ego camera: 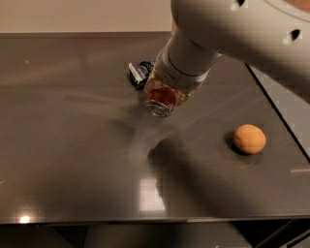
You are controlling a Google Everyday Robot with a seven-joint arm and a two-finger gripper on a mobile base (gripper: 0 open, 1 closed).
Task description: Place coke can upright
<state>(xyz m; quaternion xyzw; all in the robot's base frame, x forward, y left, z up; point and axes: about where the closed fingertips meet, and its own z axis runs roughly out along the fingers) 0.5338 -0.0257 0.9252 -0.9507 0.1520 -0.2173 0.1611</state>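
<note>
While jaws overhang table [72,145], they clasp coke can [161,100].

dark glossy table [72,160], pale wall [72,14] behind, square light glare [151,194] near front edge, paler grey at right

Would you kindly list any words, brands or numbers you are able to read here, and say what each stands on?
No text can be read.
The coke can, held in the end effector above the table: no lettering legible.
The snack bag: print blurred.
</note>
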